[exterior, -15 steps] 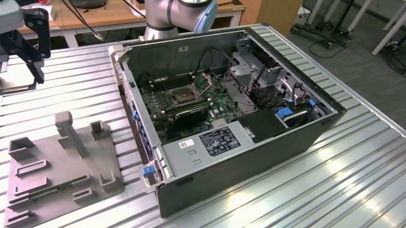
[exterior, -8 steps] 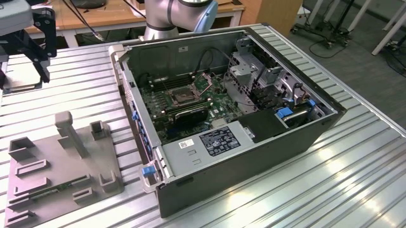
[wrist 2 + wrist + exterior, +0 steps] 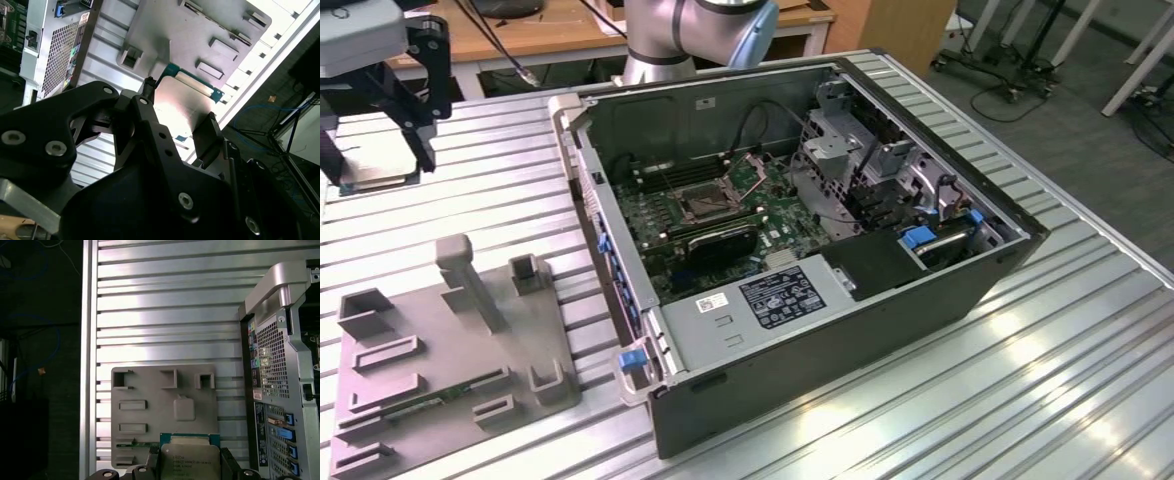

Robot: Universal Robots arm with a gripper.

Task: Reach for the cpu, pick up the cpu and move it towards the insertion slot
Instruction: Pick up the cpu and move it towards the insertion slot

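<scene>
Your gripper (image 3: pixel 180 104) is clamped on the cpu (image 3: pixel 190 459), a finger on each opposite edge. In both wrist views you see the chip held up off the ribbed metal table (image 3: pixel 1067 380), with the grey fixture tray (image 3: pixel 150 415) beyond it. In the exterior view the gripper sits at the exterior view's far left, well apart from the open computer case (image 3: pixel 854 370), and the pale patch between its fingers is probably the chip, though that's hard to confirm there. The insertion slot (image 3: pixel 704 203) lies inside the case, silver-framed, on the green board (image 3: pixel 647 225).
</scene>
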